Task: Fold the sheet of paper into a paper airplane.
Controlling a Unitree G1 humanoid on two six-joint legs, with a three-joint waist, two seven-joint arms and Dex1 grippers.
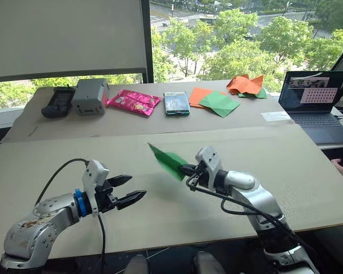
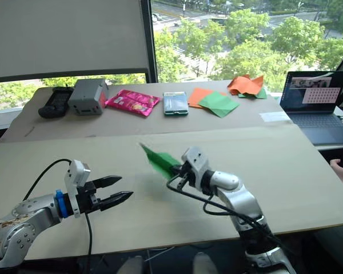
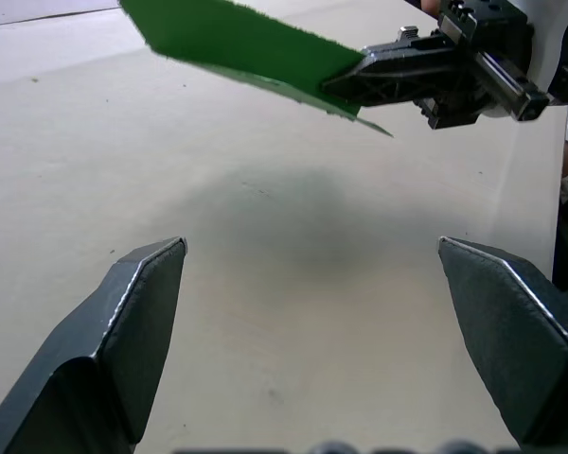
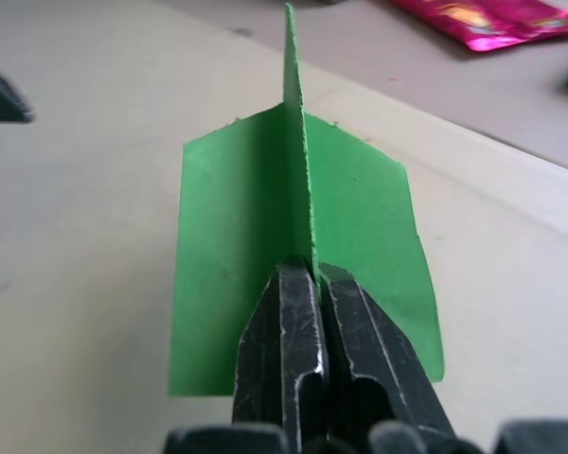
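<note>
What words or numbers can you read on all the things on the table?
None can be read.
Pink foil packet: print too blurred.
Teal rectangular packet: marks too small.
Open dark laptop's screen: a pinkish grid, no text legible.
Grey plastic box and black handheld device: no label shows.
Green folded paper airplane in the right pincer: plain.

I see a pale tabletop [image 1: 57, 171] in two joined boards (the seam runs across its middle). Along the far board lie a black handset [image 1: 58, 101], a grey box [image 1: 90, 96], a pink foil packet [image 1: 134, 102], a phone [image 1: 176, 103], flat orange and green sheets [image 1: 214, 101] and crumpled orange paper [image 1: 245, 84]. A laptop [image 1: 319, 106] sits at my right.
</note>
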